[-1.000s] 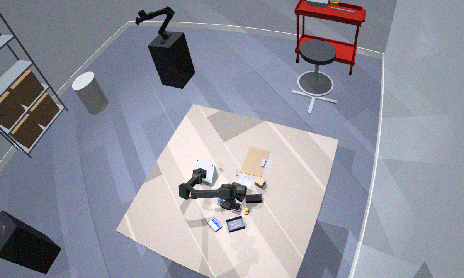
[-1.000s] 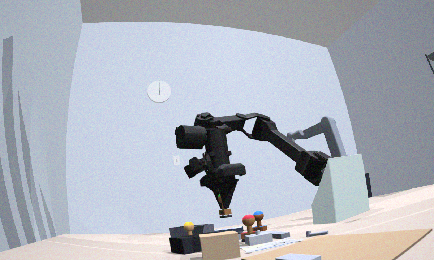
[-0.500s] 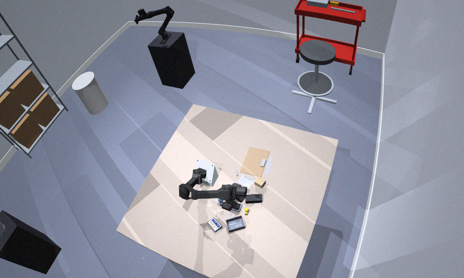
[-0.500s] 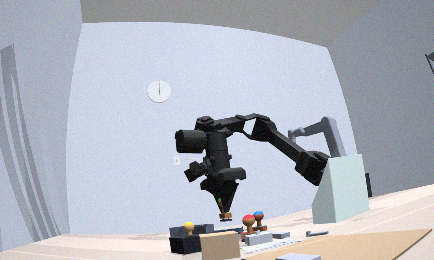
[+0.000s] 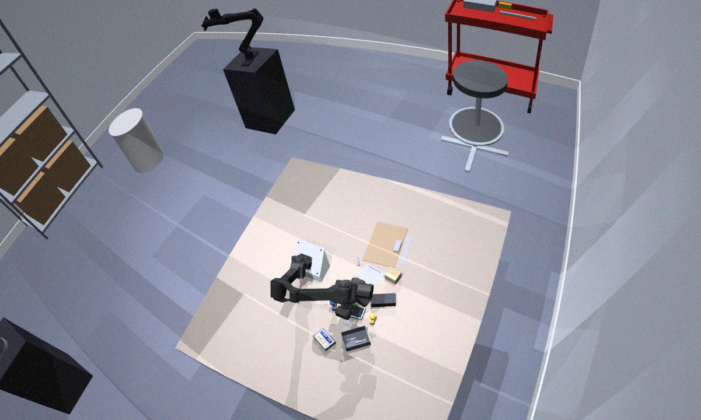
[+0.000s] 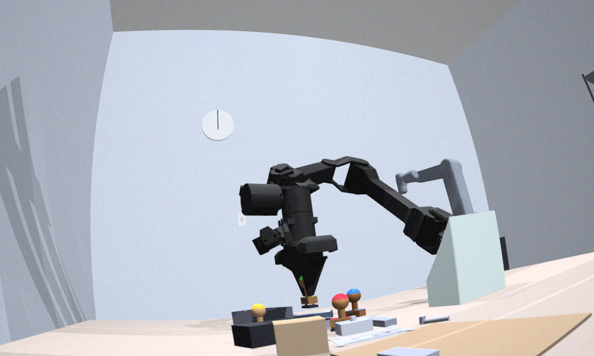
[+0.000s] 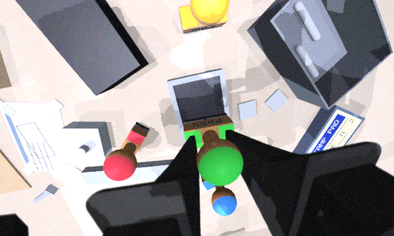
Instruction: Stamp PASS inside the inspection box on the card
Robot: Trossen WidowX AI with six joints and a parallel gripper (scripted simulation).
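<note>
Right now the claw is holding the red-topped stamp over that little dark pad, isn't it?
Not the red one. The wrist view shows the gripper shut on the green-topped stamp, marked PASS, over the dark pad. The red-topped stamp stands upright on the bench to its side.

I see red cart (image 5: 499, 31) at back, stool (image 5: 479, 79) in front of it | shelf (image 5: 13, 130) with boxes left | grey bin (image 5: 135, 140) on floor | wall clock (image 6: 217, 125) | red stamp (image 7: 121, 160), blue stamp (image 7: 224, 201), yellow stamp (image 7: 206, 11) on bench
</note>
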